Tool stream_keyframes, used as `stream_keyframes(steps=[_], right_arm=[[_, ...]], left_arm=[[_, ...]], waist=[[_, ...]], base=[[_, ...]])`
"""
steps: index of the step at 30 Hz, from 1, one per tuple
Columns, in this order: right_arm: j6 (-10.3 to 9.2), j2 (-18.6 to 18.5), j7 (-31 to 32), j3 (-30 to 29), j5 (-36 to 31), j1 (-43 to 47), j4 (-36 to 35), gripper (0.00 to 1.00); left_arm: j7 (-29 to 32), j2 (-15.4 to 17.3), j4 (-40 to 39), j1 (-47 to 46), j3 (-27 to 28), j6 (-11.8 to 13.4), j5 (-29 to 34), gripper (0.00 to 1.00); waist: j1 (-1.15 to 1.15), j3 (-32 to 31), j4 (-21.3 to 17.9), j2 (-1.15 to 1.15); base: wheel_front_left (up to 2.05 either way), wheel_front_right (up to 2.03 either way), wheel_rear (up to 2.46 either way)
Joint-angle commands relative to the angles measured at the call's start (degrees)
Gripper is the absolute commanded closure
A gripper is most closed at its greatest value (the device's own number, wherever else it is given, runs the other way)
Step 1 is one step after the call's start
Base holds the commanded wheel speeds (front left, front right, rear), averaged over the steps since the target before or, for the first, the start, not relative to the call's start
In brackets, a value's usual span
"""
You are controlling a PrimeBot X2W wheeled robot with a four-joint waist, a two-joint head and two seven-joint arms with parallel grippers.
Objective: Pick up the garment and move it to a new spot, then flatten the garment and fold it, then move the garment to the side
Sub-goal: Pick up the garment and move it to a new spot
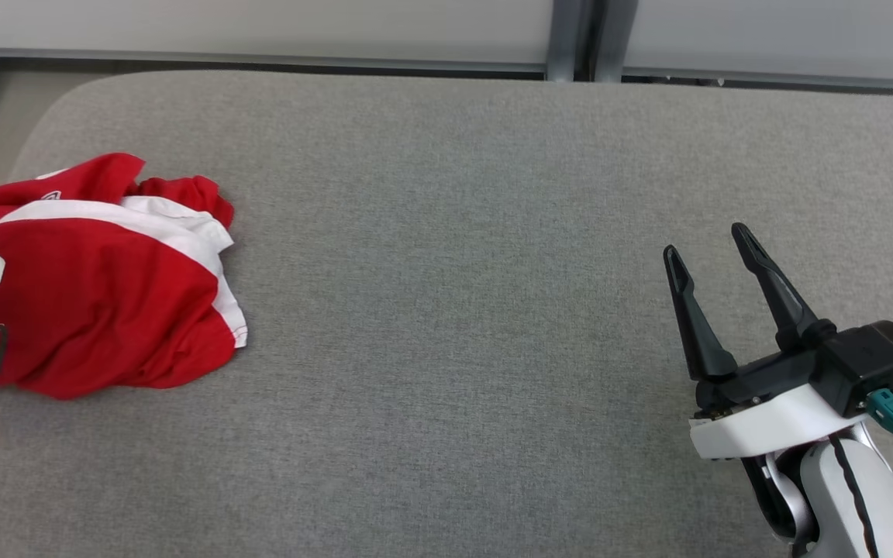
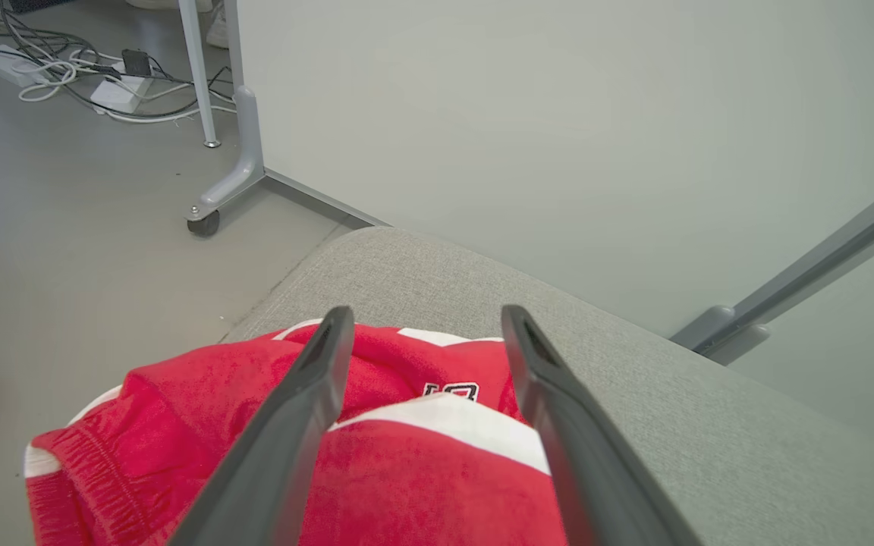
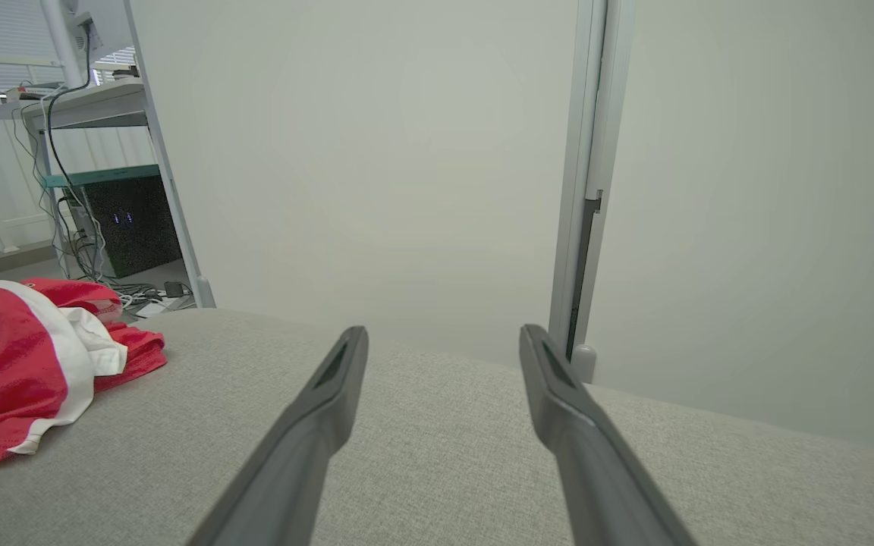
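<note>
Loosely crumpled at mid-left, the garment (image 1: 105,294) is red with white bands; left gripper (image 2: 427,315) and right gripper (image 1: 706,240) gape wide, empty.

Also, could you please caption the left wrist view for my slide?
Open left gripper poised over the crumpled red-and-white garment at a corner of the grey table.

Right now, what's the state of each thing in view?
garment: crumpled heap, unfolded, at the left edge of the table, not gripped
left pincer: open, empty, over the garment
right pincer: open, empty, over bare table at the right, apart from the garment
</note>
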Motion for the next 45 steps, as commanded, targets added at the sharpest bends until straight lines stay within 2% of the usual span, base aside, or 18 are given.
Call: stream_keyframes(steps=[1, 5, 10, 12, 17, 19, 34, 38, 45], right_arm=[[0.11, -0.4, -0.3, 0.1, -0.2, -1.0, -0.5, 0.00], [0.11, -0.7, -0.3, 0.3, -0.1, -2.6, -1.0, 0.00], [0.11, -0.8, -0.3, 0.1, 0.1, -3.5, -1.1, 0.00], [0.11, -0.7, -0.3, 0.1, 0.1, -3.6, -1.0, 0.00], [0.11, -0.6, -0.3, 0.0, 0.2, -3.7, -1.0, 0.00], [0.11, -0.5, -0.3, -0.1, 0.1, -3.7, -0.9, 0.00], [0.11, 1.3, -0.3, -1.1, 0.6, -1.4, 0.3, 0.00], [0.11, 1.7, -0.3, -1.4, 0.7, -0.4, 0.6, 0.00], [0.11, 2.6, -0.3, -1.7, 0.9, 1.9, 1.3, 0.00]], left_arm=[[0.8, 0.6, 1.9, -1.8, 0.4, -0.3, -1.4, 0.00], [2.6, 3.0, 7.6, -4.3, -0.5, -0.5, -2.8, 0.00], [7.6, 3.8, 13.9, -5.5, -3.6, -0.6, -4.2, 0.00], [10.6, 3.8, 15.1, -5.2, -5.3, -0.6, -5.2, 0.00], [13.5, 4.3, 15.4, -3.9, -8.5, -0.6, -8.3, 0.02], [13.4, 5.0, 14.6, -3.6, -9.6, -0.5, -9.2, 1.00], [8.4, 10.9, 6.2, -1.9, -20.1, -0.5, -12.8, 1.00], [7.9, 11.7, 3.4, -1.4, -22.1, -0.5, -13.7, 1.00], [7.4, 11.9, -6.2, 0.6, -26.1, -0.5, -16.5, 1.00]], waist=[[0.00, 2.7, -1.5, 0.00], [0.00, 5.1, -2.6, 0.00], [0.00, 6.6, -3.4, 0.00], [0.00, 6.8, -3.6, 0.00], [0.00, 7.1, -3.9, 0.00], [0.00, 7.0, -3.9, 0.00], [0.00, -1.0, -4.5, 0.00], [0.00, -2.9, -4.7, 0.00], [0.00, -7.7, -5.5, 0.00]], base=[[0.00, 0.00, 0.00], [0.00, 0.00, 0.00], [0.00, 0.00, 0.00], [0.00, 0.00, 0.00], [0.00, 0.00, 0.00], [0.00, 0.00, 0.00], [0.00, 0.00, 0.00], [0.00, 0.00, 0.00], [0.00, 0.00, 0.00]])
